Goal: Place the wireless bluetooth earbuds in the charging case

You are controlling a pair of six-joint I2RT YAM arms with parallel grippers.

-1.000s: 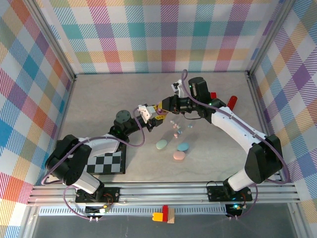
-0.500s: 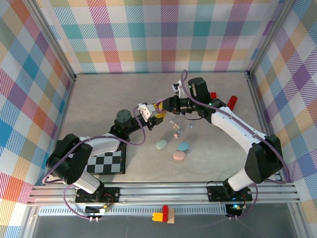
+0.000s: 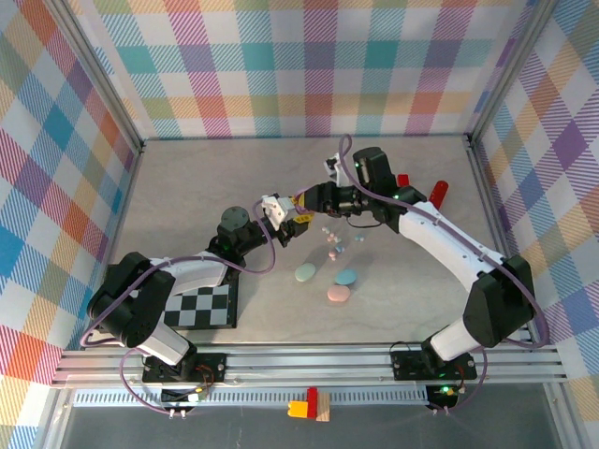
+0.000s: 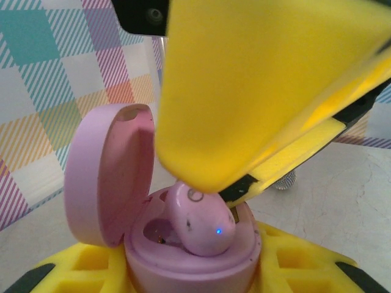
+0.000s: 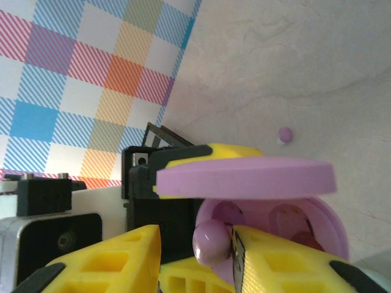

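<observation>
My left gripper (image 4: 183,276) is shut on the base of a purple charging case (image 4: 189,259), held up with its lid (image 4: 104,177) swung open. A purple earbud (image 4: 201,223) with a small blue light rests in the case's right well, leaning up out of it. A yellow finger (image 4: 263,91) of the right gripper touches the bud's top. In the right wrist view the right gripper (image 5: 197,241) is open: the earbud (image 5: 211,241) lies against the right finger, with a gap to the left one. Seen from above, both grippers (image 3: 285,217) (image 3: 305,200) meet mid-table.
Mint (image 3: 305,272), blue (image 3: 347,277) and pink (image 3: 339,295) oval cases lie on the table in front of the grippers. Several tiny loose buds (image 3: 330,245) are scattered just behind them. Red blocks (image 3: 438,193) stand at the back right, and a checkered board (image 3: 201,307) lies near the left arm.
The right gripper's jaws have spread apart from the earbud. Both arms have stayed almost where they were.
</observation>
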